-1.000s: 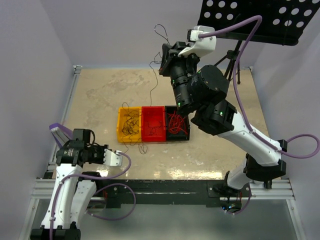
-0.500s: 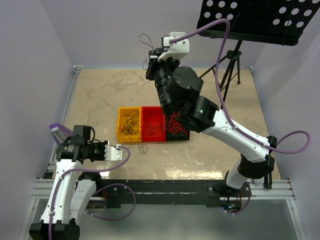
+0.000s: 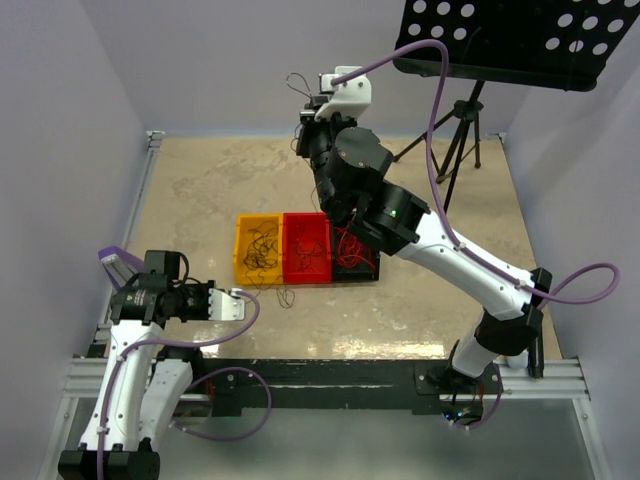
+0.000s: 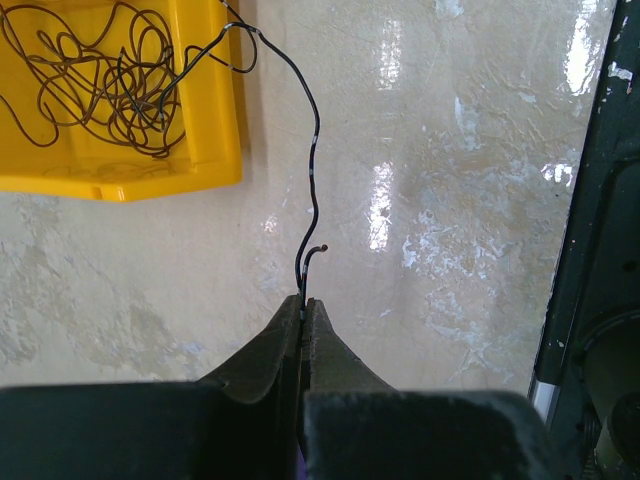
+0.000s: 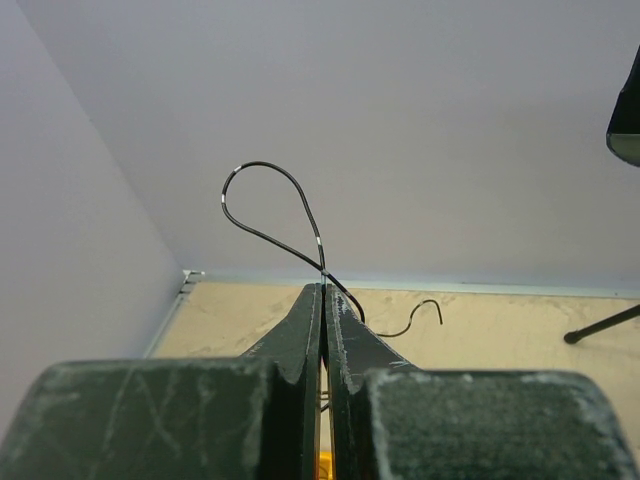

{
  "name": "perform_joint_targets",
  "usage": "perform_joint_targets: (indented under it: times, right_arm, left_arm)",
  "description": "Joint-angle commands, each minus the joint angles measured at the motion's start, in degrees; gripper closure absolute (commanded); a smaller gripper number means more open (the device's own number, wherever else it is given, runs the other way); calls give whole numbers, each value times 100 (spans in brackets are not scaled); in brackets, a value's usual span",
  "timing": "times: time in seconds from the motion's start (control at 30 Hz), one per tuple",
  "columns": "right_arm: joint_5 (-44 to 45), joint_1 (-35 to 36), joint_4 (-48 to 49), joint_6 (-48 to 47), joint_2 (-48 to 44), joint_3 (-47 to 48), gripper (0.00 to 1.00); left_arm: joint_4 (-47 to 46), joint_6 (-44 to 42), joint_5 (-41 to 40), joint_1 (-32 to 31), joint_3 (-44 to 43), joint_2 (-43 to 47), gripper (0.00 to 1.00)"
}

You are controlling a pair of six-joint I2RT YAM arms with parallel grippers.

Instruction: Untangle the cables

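- One dark cable [image 4: 312, 170] leaves the yellow bin [image 4: 215, 130] over its side wall. It runs across the bare surface [image 4: 450, 200] to the left fingers [image 4: 303, 306], which are clenched on its end.
- A second dark cable [image 5: 262, 164] loops above the right fingers [image 5: 322, 292], which are pinched on it high over the surface's far side.
- The yellow bin holds a tangle of dark cables [image 4: 100, 85], and the black bin [image 3: 356, 276] holds red cables [image 3: 352, 245].
- The red bin [image 3: 306, 272] sits between those two; its contents are unclear.
- Open surface lies left of and beyond the bins, and a tripod [image 3: 462, 130] stands at the far right.

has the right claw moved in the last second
Yes. In the top view the right claw has swung a little left, beyond the bins.
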State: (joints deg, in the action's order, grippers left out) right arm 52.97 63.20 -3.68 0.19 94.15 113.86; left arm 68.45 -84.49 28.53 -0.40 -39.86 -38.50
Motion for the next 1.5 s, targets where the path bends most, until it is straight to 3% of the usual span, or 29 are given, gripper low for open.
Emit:
perform_joint_targets:
  times: [0.0,0.47,1.17,1.47]
  right_arm:
    - [-68,-36,219,34,-37,74,100]
    - [-577,-203,113,631,227,-540,100]
    - [-1684,-317,-422,3127,-810,-3554,100]
    - [-2352,-343,-344,3743,-679,-4469,100]
  left_arm:
    - [2,29,223,14,-163,18,100]
    - [-94,82,144,14,-40,9,100]
    - [-340,257,258,5,-84,97,100]
    - [-323,266,275,5,-128,124,100]
